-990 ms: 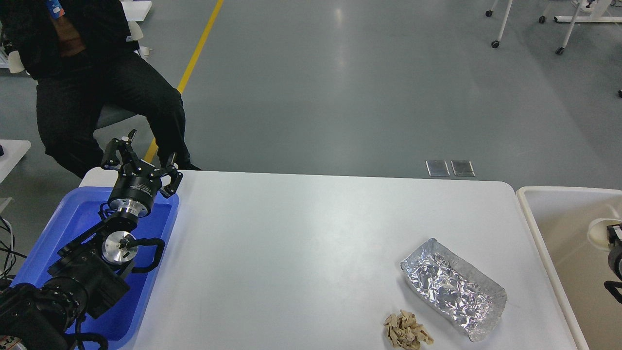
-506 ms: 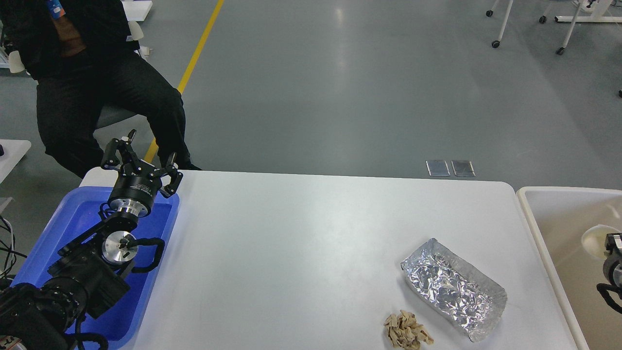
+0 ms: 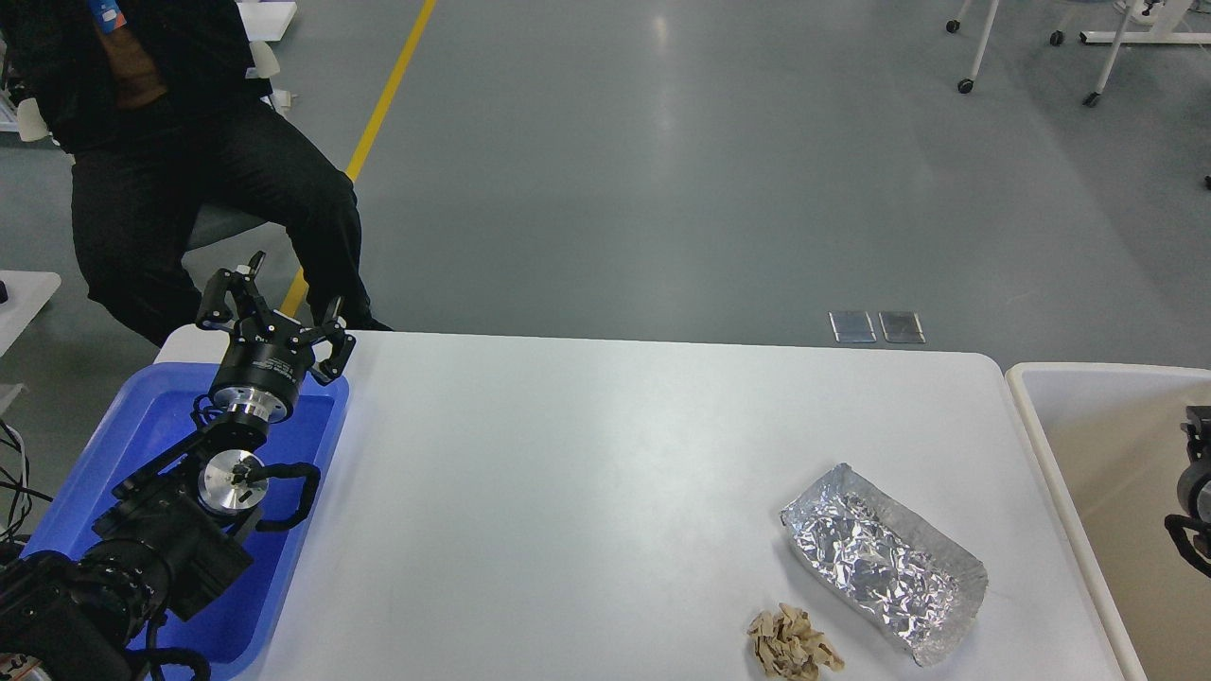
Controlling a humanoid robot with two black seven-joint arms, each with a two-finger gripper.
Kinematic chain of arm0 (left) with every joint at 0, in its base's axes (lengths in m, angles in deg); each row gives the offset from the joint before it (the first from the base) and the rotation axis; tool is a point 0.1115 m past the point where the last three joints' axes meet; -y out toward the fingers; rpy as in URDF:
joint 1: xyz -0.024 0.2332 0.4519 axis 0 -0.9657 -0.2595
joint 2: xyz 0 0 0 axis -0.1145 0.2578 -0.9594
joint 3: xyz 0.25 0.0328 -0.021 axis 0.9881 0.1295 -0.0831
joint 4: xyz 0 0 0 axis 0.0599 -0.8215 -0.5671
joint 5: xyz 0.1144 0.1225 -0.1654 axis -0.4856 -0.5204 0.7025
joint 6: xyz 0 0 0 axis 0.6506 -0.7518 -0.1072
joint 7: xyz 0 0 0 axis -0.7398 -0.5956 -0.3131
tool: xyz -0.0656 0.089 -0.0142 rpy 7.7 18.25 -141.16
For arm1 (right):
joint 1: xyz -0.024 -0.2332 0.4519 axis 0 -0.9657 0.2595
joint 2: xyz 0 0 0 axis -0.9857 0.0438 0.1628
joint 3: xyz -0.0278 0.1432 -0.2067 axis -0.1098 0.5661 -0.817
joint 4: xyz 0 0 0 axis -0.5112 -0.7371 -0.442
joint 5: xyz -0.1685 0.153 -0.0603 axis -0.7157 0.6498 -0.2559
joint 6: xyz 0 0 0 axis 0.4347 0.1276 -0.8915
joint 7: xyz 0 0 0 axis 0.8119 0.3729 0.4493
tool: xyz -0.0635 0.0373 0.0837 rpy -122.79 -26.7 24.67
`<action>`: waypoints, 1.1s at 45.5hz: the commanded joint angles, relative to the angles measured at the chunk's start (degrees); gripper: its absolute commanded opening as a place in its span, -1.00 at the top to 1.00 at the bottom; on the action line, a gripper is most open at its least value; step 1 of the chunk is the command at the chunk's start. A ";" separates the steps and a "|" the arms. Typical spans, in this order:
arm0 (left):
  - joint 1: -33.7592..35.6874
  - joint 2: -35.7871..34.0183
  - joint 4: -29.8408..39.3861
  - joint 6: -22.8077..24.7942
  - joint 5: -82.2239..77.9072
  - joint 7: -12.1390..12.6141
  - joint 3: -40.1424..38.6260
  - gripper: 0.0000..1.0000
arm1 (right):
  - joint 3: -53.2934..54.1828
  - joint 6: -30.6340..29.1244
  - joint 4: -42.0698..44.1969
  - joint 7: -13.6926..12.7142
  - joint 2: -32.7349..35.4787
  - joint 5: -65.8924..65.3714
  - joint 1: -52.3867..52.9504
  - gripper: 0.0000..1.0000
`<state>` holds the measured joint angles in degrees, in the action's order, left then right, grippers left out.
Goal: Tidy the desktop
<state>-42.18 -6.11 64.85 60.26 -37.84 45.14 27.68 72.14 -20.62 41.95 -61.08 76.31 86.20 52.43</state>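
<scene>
Filling much of the lower half of the head view, the white tabletop [image 3: 587, 492] stretches from the blue tray on the left to the beige bin on the right, its far edge running below the grey floor [image 3: 710, 161]. That blue tray [image 3: 142, 426] sits at the tabletop's left end, and the left arm rises over it. The beige bin [image 3: 1041, 416] stands just beside the tabletop's right edge. A person in black clothes [image 3: 189, 170] sits beyond the far left corner. Near the front right of the tabletop lies a crumpled foil tray [image 3: 885, 560], tilted diagonally. Above the blue tray's far corner, the left gripper [image 3: 284, 298] points up and away, its jaws spread wide and holding nothing. A small wad of crumpled tan paper [image 3: 793, 644] lies just beside the foil tray's near end. Only a dark part of the right arm [image 3: 1194, 492] shows at the right edge, over the bin; its jaws cannot be told.
</scene>
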 commanded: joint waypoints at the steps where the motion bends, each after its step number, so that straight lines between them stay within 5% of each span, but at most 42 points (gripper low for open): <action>1: 0.07 0.01 0.00 0.00 0.00 0.00 0.00 -1.00 | 15.55 -1.18 -1.96 0.03 0.37 0.31 6.32 -0.98; 14: -0.02 0.01 0.00 0.00 0.00 0.00 0.00 -1.00 | 36.03 -1.79 -16.45 -0.41 0.19 1.27 12.39 -0.99; 26: -0.02 0.01 0.00 0.00 0.00 0.00 0.00 -1.00 | 41.49 -1.97 -29.29 -0.50 -0.16 14.89 14.76 -0.99; 33: -0.02 0.01 0.00 0.00 0.00 0.00 0.00 -1.00 | 41.67 -4.69 -30.62 -0.32 -3.23 16.30 15.55 -0.99; 43: -0.02 0.01 0.00 0.00 0.00 0.00 0.00 -1.00 | 40.70 -17.87 -29.30 0.03 -7.36 16.04 10.81 -0.99; 50: -0.02 0.01 0.00 0.00 0.00 0.00 0.00 -1.00 | 41.32 -19.46 -28.95 0.29 -9.56 16.04 7.91 -1.00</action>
<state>-42.18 -6.10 64.86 60.26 -37.84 45.14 27.68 112.65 -34.08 13.24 -61.13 70.25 101.42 64.25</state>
